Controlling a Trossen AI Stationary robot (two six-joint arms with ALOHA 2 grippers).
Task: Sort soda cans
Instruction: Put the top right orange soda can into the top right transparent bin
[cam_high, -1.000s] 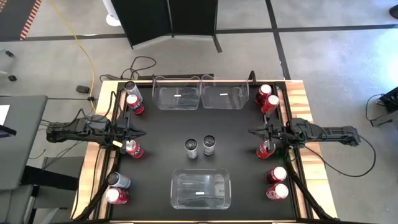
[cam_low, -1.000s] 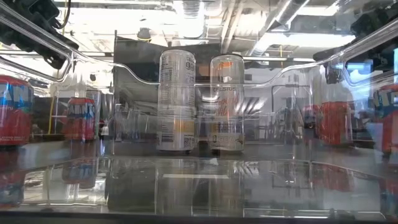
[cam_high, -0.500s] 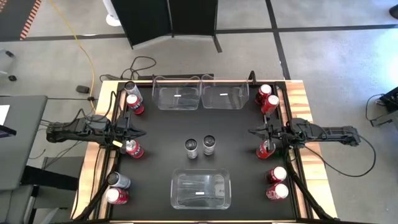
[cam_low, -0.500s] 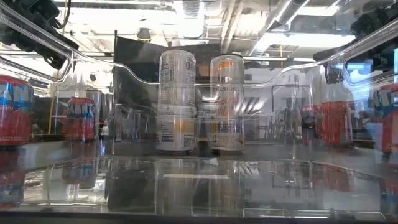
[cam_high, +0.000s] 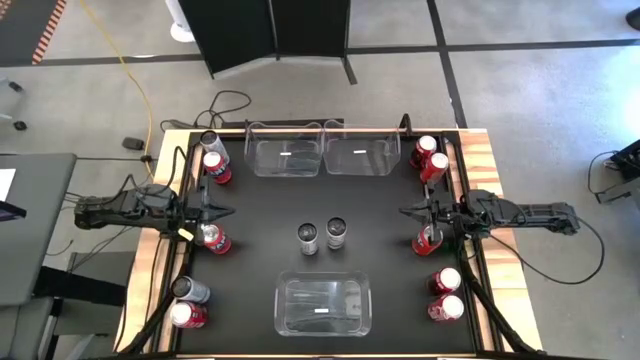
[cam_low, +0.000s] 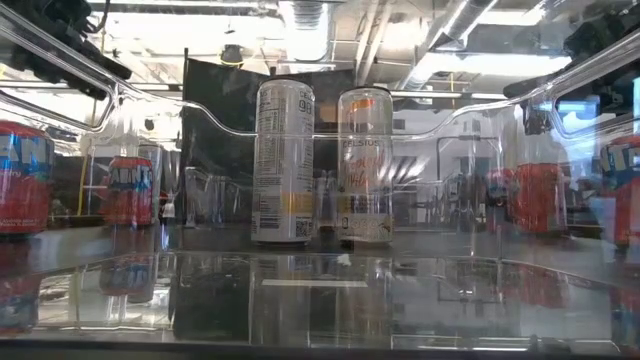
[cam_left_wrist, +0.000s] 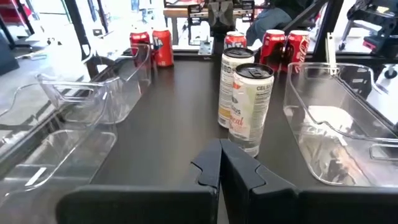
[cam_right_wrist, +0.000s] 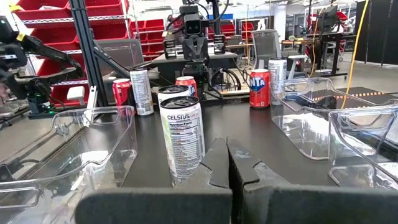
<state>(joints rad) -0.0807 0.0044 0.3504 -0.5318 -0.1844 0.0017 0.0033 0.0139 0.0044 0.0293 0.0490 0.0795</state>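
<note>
Left gripper (cam_high: 222, 212): clenched on nothing, at nine o'clock — a red can (cam_high: 216, 239) stands just beside it.
Right gripper (cam_high: 410, 211): clenched, empty, at three o'clock.
Soda cans: two silver cans (cam_high: 321, 235) at centre; red ones clustered along both edges.
Bins: the three clear bins (cam_high: 323, 305) hold no cans.
Risk: the tall centre pair could be toppled by a closed-jaw approach — a neighbouring can could be nudged.

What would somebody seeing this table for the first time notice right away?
Probably the two silver-grey cans standing side by side, alone in the middle of the black table, with red cans clustered along both side edges. Three clear plastic bins frame them: two at the far edge, one at the near edge. The left gripper and right gripper, both shut, point inward from opposite sides.
</note>
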